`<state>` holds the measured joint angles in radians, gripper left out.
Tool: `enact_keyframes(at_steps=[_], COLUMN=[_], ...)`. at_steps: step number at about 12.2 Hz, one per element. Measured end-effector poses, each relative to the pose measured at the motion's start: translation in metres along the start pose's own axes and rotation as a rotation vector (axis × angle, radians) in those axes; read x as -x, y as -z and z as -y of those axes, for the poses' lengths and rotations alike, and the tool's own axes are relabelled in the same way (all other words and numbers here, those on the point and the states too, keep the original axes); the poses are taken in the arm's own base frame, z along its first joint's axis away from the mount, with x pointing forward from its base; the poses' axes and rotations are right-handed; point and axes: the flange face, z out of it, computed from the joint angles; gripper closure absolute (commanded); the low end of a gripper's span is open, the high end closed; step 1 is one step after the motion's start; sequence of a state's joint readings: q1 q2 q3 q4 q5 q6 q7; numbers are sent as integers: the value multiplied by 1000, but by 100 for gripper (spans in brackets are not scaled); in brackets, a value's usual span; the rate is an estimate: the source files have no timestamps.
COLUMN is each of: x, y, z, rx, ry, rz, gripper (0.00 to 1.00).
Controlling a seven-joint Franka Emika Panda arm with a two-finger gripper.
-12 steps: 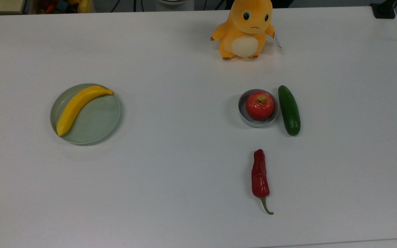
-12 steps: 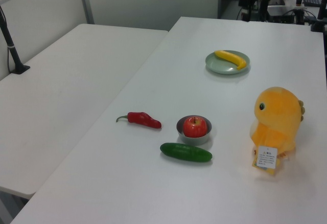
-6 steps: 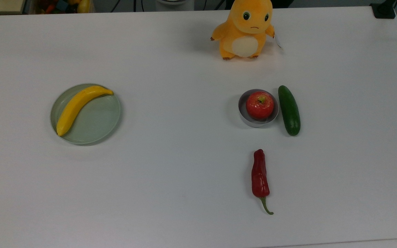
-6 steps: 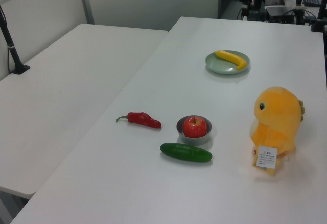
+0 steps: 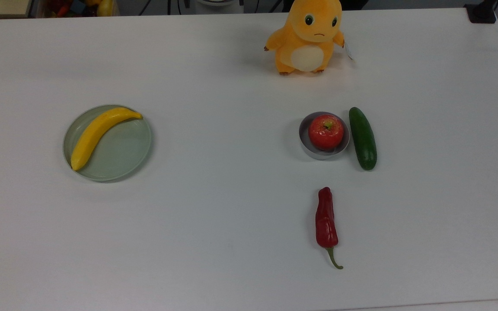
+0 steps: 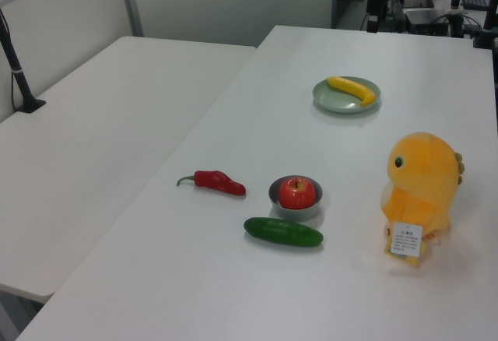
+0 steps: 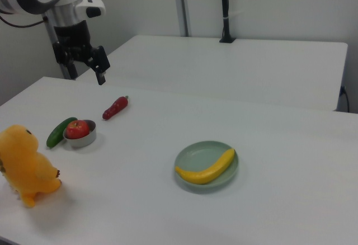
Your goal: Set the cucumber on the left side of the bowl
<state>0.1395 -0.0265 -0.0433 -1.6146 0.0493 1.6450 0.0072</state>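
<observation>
White tabletop (image 5: 231, 216) runs across the whole top view. I read the cucumber (image 5: 362, 138) lying lengthwise, just beside the bowl (image 5: 306, 144) on the top view's right, close enough that I can't tell whether it touches the rim. An apple (image 5: 326, 131) sits in the bowl, a pepper (image 5: 326, 218) lies below it well apart, and a plush (image 5: 307, 36) stands above. On the bowl's other side, bare table stretches as far as the plate (image 5: 121, 162) with the banana (image 5: 97, 134), so that is where I judge the drop should go.

From the left view, the cucumber (image 6: 283, 232) lies nearest the camera, in front of the bowl (image 6: 296, 201), with the pepper (image 6: 218, 181) off to the left view's left. The table edge runs past the pepper, but not near it.

Over in the right view, the gripper (image 7: 96, 67) hangs high above the table's far edge, beyond the pepper (image 7: 115, 107), nothing held, fingers wide apart as far as I can make out. The cucumber (image 7: 60, 131) lies tucked beside the bowl (image 7: 80, 137). I'd come down over its middle, fingers across its narrow width, minding the rim, lift well clear of the apple (image 7: 78, 127), then carry it across.
</observation>
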Motion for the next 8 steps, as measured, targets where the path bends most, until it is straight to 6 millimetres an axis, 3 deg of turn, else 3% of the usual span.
enact_keyframes(at_steps=[8], x=[-1], y=[-2], z=[-5], rx=[1], ry=[20], rz=[3], gripper=[0])
